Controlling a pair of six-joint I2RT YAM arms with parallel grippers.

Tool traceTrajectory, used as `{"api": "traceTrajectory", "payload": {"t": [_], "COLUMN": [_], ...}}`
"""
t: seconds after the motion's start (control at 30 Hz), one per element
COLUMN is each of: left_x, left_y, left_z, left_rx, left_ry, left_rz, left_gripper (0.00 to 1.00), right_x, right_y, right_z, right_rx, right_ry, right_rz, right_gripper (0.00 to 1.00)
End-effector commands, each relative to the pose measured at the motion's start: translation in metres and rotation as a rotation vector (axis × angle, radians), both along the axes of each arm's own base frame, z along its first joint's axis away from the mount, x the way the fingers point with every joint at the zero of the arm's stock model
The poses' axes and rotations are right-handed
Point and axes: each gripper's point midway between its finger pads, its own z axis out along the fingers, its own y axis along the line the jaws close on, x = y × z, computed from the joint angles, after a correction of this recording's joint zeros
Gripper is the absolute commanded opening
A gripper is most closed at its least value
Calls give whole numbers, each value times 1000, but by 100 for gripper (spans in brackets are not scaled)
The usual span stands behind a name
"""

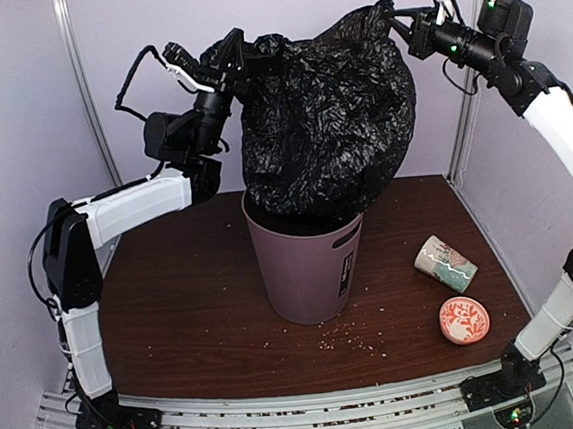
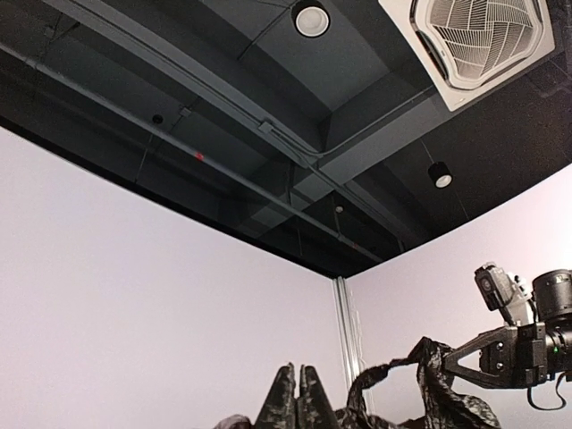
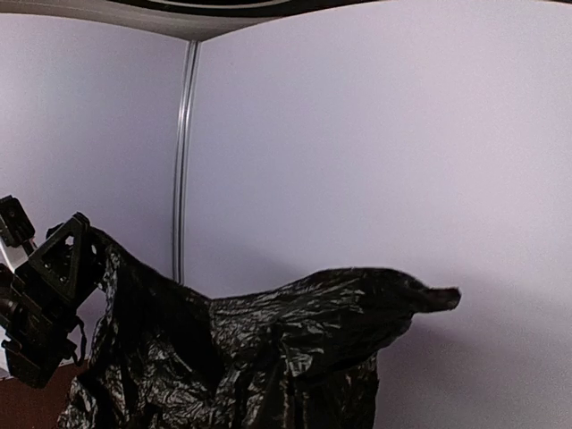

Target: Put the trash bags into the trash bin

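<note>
- Jaws on both sides are pinched narrow on the trash bag (image 1: pixel 323 111). Our left gripper (image 1: pixel 236 60) holds its top left corner and our right gripper (image 1: pixel 397 19) holds its top right corner.
- The bag's top edge runs side to side between us. Its lower end sits in the mouth of the trash bin (image 1: pixel 306 268).
- The bin stands below, nearer our left gripper.
- The bag bulges wider than the bin's rim, so we judge the way in is straight down, with the corners drawn together.
- The tipped mug (image 1: pixel 446 263) lies well apart on the right.

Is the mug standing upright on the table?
No, the mug lies on its side on the table, right of the bin.
</note>
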Motion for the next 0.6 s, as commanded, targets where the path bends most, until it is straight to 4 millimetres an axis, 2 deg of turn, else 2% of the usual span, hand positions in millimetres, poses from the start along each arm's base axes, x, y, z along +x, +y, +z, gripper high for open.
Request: {"api": "traceTrajectory", "payload": {"t": [0.0,0.23,0.33,0.4,0.43,0.57], "left_x": [-56,-83,-93,-97,-93,-91], "left_y": [52,86,99,109,107,125], "left_z": [19,4,-9,-17,-27,-47], "left_rx": [-102,-80,-53,-28,6,38], "left_ry": [-119,-87,-43,11,50,150], "left_rz": [15,126,155,178,190,279], "left_gripper": [0,0,0,0,0,0], "right_x": [-49,-101,-118,-122,-122,-116], "right_y": [22,79,101,112,118,137], "right_z": [-4,-1,1,0,-1,-13], "right_rx": [-30,-30,-26,-18,-16,-27], "right_ry": [-16,32,44,66,75,115], "right_rz": [168,415,505,552,569,612], "right_gripper": [0,0,0,0,0,0]}}
